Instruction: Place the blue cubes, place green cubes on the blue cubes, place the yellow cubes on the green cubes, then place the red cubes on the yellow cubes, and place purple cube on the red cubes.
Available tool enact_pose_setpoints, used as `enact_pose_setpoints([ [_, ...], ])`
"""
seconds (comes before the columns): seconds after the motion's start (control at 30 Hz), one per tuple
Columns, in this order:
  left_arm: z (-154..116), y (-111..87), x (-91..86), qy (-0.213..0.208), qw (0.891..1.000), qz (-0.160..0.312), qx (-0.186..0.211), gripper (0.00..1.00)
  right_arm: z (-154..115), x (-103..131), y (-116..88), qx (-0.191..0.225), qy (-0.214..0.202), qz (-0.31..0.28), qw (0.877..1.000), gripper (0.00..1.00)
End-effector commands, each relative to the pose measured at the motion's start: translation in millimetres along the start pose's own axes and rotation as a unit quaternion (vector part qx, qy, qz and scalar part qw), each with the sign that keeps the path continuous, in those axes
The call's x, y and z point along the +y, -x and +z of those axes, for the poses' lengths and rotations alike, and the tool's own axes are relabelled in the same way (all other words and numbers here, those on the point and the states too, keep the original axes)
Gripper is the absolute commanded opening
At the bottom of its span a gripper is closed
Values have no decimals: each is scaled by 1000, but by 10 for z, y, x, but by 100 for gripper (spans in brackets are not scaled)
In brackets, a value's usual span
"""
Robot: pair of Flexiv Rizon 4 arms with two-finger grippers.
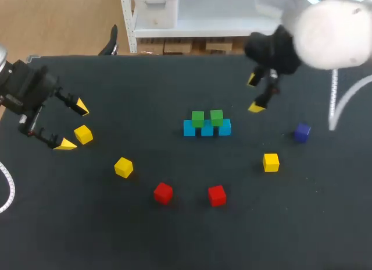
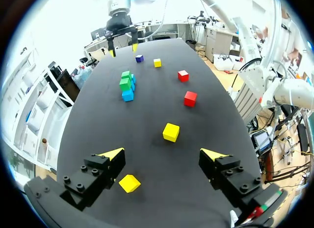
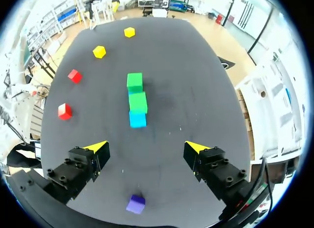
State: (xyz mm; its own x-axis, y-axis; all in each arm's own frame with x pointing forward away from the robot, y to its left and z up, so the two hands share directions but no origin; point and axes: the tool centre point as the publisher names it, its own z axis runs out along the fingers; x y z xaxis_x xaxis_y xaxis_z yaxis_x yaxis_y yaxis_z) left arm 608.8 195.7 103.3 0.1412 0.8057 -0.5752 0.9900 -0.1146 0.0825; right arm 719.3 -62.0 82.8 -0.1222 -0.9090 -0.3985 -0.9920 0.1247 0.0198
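Progress, by our reckoning: two layers of five are built. The blue cubes (image 1: 207, 129) sit in a row with small gaps between them at mid-worktop (image 1: 174, 235). We count three, though the middle one is partly hidden from above, so we hold that loosely. The two green cubes (image 1: 197, 118) rest on top of the row, side by side.

Nothing of the later layers has been placed yet. Three yellow cubes (image 1: 123, 167) lie loose and well apart, two on our left side and one on our right. Both red cubes (image 1: 163, 192) sit on the near side of the stack. The purple cube (image 1: 301, 132) is alone off to the right.

The left pincer (image 1: 73, 127) is spread wide and holds nothing. The outermost yellow cube (image 1: 83, 134) lies just beside one fingertip, not gripped. The right pincer (image 1: 255, 93) is also wide open and empty, and hangs behind and to the right of the stack. In its wrist view the purple cube lies beneath it.

The yellow layer looks to be next, and the left arm seems best placed for it.
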Motion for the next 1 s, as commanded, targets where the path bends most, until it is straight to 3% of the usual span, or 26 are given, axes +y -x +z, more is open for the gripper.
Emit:
enact_pose_setpoints([
  [0.03, 1, -13, 11, -1, 1000, 2, -1, 100, -227, 159, -306, -71, -13, 4, 997, 100],
  [0.23, 1, -13, 11, -1, 1000, 2, -1, 100, -433, 245, -630, -148, -12, 6, 989, 100],
  [0.47, 1, -13, 11, -1, 1000, 2, -1, 100, -546, 382, -967, -179, -17, -9, 984, 100],
  [0.73, 1, -13, 11, -1, 1000, 2, -1, 100, -600, 451, -1307, -186, -1, -13, 982, 100],
  [1.0, 1, -13, 11, -1, 1000, 2, -1, 100, -645, 439, -1467, -183, 12, -24, 983, 100],
])
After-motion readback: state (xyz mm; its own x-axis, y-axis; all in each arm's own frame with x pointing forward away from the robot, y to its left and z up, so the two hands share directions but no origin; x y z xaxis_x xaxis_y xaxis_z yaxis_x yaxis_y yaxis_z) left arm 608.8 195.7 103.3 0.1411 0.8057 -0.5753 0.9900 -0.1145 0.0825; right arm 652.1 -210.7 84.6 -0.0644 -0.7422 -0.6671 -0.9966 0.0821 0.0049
